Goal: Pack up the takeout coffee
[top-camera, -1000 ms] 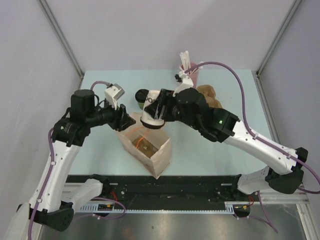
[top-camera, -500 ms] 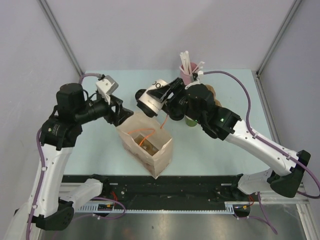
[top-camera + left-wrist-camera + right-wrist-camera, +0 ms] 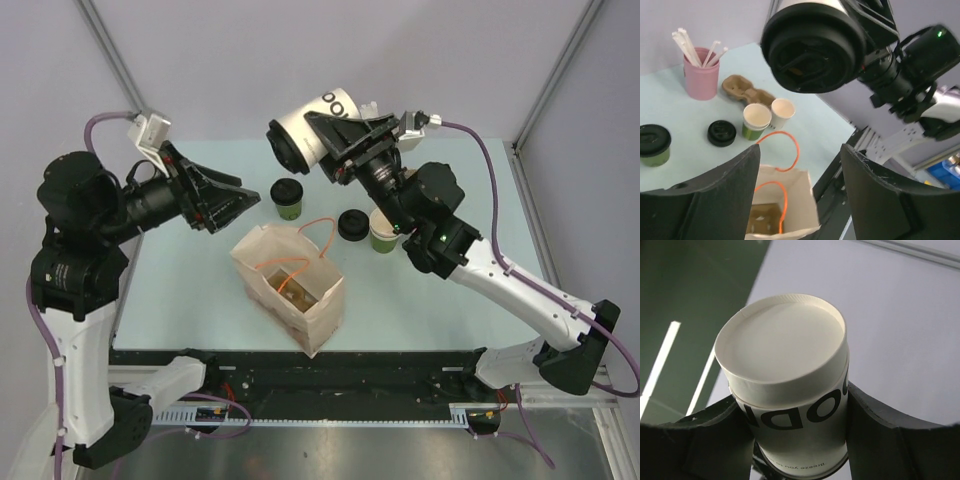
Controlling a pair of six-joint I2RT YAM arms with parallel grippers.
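Table: bag upright | right tool clamps white cup (lidded) | left tool gaping

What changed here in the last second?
The right gripper carried the white paper cup with dark lettering and black lid up and back from over the brown paper bag, tilting it sideways. The left gripper drew back from the bag's rim, open. Bag and lidded green cup stayed put.

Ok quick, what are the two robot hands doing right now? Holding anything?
Left gripper: open, holding nothing.
Right gripper: closed on the white lidded cup, up in the air.
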